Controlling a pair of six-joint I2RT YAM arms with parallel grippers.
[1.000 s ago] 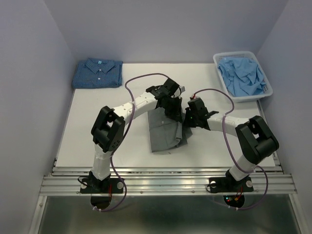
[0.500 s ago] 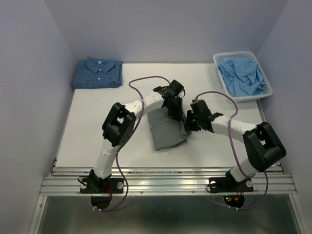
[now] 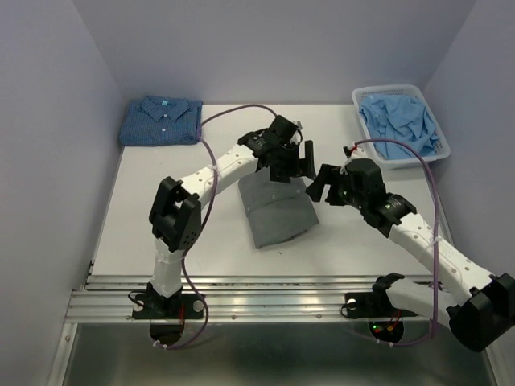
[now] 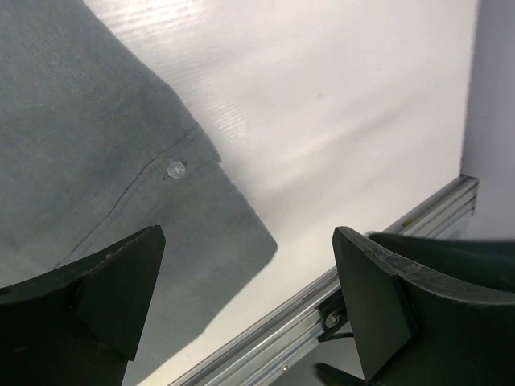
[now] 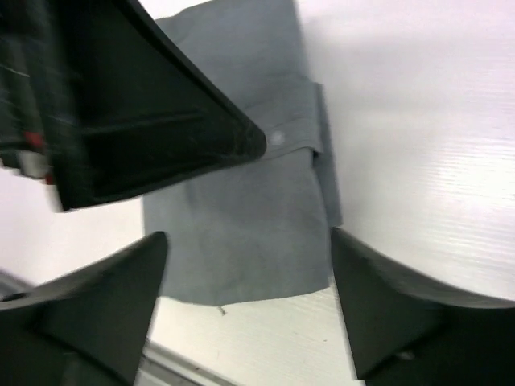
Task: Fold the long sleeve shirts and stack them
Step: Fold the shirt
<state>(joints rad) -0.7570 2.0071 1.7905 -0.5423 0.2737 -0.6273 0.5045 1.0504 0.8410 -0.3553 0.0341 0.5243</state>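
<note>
My left gripper (image 4: 248,241) and right gripper (image 5: 248,236) hang wide open, empty, over the grey shirt (image 3: 278,211) folded mid-table (image 3: 161,209); blue checked shirt (image 3: 161,121) lies folded far-left, so stacking's left, plus the basket (image 3: 387,87) of crumpled blue cloth.

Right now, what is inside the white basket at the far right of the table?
The white basket holds crumpled light blue cloth, which fills most of it. Whether this is one garment or several, and whether anything lies beneath it, cannot be seen.
</note>
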